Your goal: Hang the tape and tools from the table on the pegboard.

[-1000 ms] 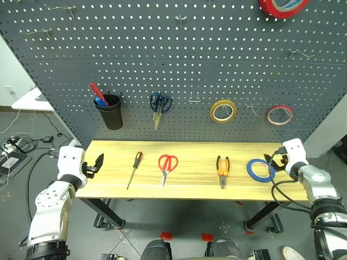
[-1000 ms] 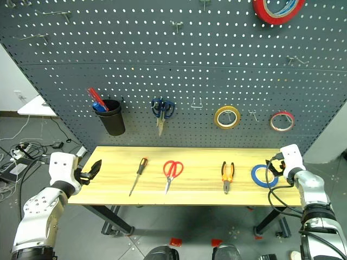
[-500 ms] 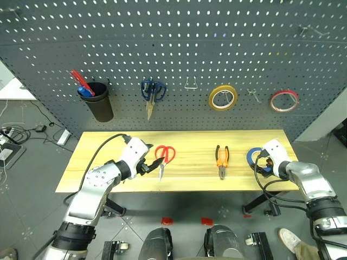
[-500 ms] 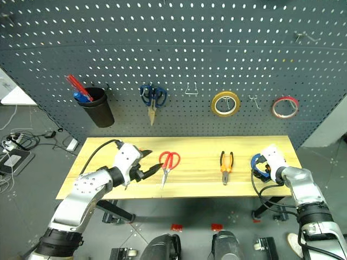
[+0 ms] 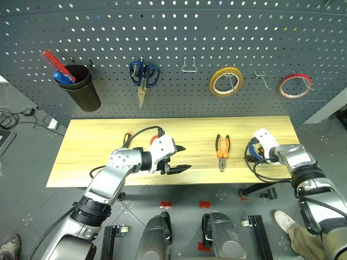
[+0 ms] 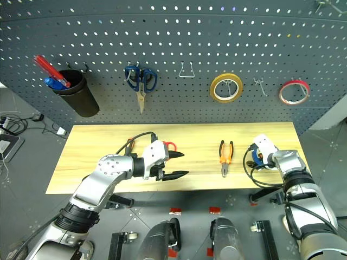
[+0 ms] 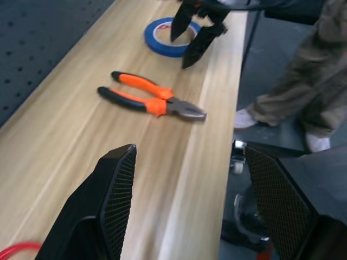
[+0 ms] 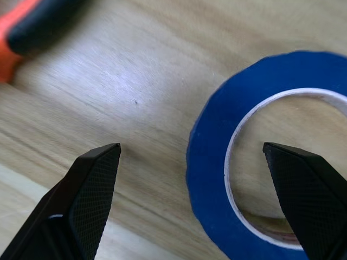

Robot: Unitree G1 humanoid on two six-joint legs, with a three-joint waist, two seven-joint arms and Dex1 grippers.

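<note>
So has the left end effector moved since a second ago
Yes. The left end effector has swung rightward along the table, from its left end to over the red-handled scissors, open, toward the pliers.

No legible text, labels, brand marks, numbers or signs in any view. Checked the pegboard (image 5: 173,49), the table (image 5: 97,157) and the blue tape (image 8: 217,162): all surfaces plain, nothing printed that can be read.
</note>
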